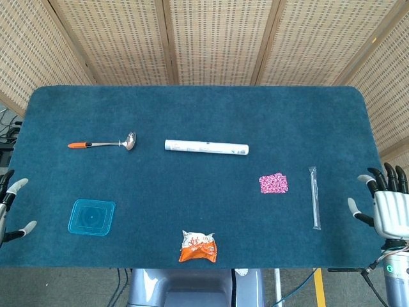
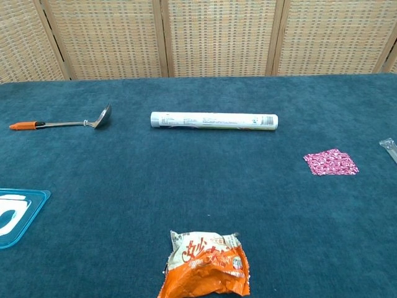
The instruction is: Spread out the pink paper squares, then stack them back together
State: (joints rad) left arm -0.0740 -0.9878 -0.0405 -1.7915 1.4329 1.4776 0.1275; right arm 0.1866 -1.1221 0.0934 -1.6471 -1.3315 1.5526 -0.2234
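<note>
A blue-carpeted counter (image 1: 192, 109) seen from above. The pink squares (image 1: 273, 183) lie in one small pile right of centre, with a clear thin stick (image 1: 314, 197) just to their right. The right hand (image 1: 387, 203) hovers off the counter's right edge, fingers spread, holding nothing. The left hand (image 1: 7, 206) shows at the left edge, fingers apart, empty. A white tube (image 1: 206, 148) lies mid-counter, a ladle (image 1: 102, 144) far left, a snack bag (image 1: 198, 247) near.

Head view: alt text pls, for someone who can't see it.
A small stack of pink paper squares lies on a blue table, untouched; the open right hand sits beyond the right edge, the left hand at the left edge.
</note>
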